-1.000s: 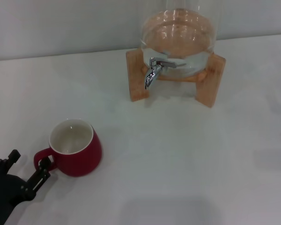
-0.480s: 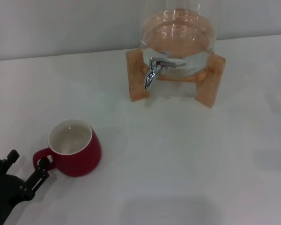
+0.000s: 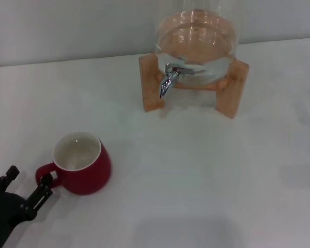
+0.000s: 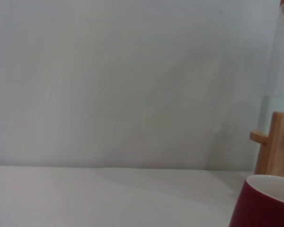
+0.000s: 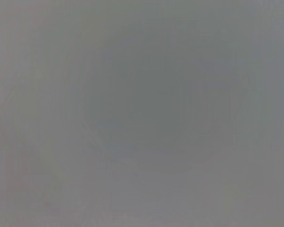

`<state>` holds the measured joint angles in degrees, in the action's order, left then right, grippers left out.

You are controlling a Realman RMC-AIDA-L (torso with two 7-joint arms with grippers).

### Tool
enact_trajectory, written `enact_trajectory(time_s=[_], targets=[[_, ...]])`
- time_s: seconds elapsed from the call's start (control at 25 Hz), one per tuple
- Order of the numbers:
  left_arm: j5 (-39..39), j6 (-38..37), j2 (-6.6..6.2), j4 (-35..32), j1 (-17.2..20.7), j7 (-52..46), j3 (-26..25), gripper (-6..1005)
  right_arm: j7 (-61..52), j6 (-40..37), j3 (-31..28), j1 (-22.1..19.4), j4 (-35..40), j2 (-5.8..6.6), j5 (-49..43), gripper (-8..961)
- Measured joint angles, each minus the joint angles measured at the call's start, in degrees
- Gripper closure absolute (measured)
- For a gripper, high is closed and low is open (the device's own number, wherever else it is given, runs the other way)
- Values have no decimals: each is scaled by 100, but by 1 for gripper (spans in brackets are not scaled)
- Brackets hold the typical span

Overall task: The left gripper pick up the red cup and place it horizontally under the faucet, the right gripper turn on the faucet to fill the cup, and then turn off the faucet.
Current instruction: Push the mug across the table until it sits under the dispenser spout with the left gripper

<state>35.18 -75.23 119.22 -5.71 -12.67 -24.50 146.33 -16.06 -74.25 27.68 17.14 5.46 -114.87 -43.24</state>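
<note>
Tabletop [image 3: 206, 175], white and wide, is carrying everything in the head view. A glass water jar [image 3: 196, 39] is sitting at the far side in a wooden stand [image 3: 232, 88], with water showing in its lower part. The chrome faucet [image 3: 169, 77] is jutting from the jar's front between the stand's legs, its spout pointing down. The red cup [image 3: 81, 163] is standing upright on the near left of the tabletop, well apart from the faucet, its white inside showing and its loop handle facing the near left corner. The left claw [image 3: 26, 185] is sitting at that corner with its two fingers spread apart, one fingertip [image 3: 46, 182] just at the handle, gripping nothing. The right claw is showing in no view.
</note>
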Motion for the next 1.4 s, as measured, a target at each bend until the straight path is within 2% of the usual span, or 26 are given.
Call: enact_trajectory(time_s=[0.56, 1.08, 1.4], targets=[[16, 20, 5, 0, -15, -2, 0, 140, 67, 8, -8, 60, -1, 0, 16, 78], [96, 37, 5, 0, -25, -25, -15, 287, 69, 8, -9, 71, -1, 0, 17, 78], [96, 37, -5, 0, -25, -71, -18, 460, 68, 8, -8, 57, -2, 0, 17, 78]])
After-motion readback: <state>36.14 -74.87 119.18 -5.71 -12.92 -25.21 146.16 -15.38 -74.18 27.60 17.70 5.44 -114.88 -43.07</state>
